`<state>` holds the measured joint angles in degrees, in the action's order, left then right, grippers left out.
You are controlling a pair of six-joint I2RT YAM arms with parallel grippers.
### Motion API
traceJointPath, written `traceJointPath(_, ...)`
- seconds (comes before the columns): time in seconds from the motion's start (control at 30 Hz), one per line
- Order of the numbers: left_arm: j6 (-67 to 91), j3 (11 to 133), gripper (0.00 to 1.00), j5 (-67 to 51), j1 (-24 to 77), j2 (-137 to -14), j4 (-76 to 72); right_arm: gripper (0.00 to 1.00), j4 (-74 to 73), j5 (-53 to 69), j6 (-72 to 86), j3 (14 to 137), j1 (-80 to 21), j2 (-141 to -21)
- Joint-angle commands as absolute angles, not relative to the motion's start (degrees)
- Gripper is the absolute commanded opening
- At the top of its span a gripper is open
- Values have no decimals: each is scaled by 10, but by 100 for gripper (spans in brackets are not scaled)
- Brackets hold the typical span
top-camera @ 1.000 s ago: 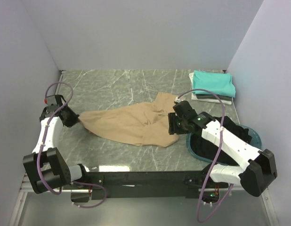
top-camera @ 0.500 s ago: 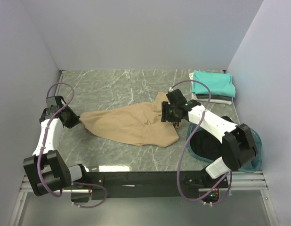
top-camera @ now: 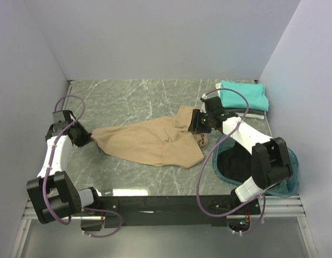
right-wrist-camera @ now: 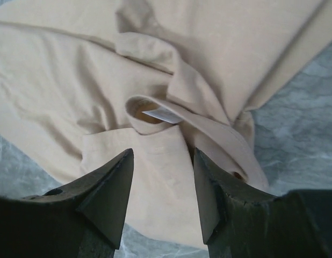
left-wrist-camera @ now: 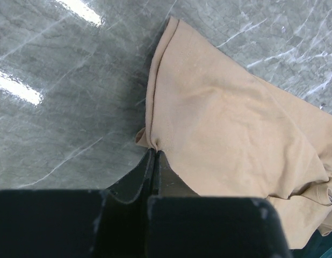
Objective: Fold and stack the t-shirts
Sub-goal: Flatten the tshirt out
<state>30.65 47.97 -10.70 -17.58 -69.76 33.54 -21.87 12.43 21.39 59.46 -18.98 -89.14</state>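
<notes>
Left gripper was clamped on the tan shirt, jaws closed on a hem edge at the shirt's left end, cloth bunched at the pinch. Right gripper was open, jaws spread over the collar area, white neck label just ahead of the fingertips. Couldn't tell whether the tips touched the cloth. Tan shirt lay crumpled across the middle of the marble table, stretched between the two grippers. Teal shirt sat folded on top of a small stack at the far right corner, white and grey layers under it. Basin sat near right, just beside the tan shirt, black cloth inside.
</notes>
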Motion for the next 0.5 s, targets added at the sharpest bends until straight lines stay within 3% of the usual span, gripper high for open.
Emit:
traceJointPath(0.0, 302, 487, 1, -115, -176, -693, 329, 56, -185, 170, 179, 599, -192, -889)
traceJointPath(0.47, 300, 497, 1, -116, -177, -701, 332, 54, -189, 185, 174, 614, -192, -965)
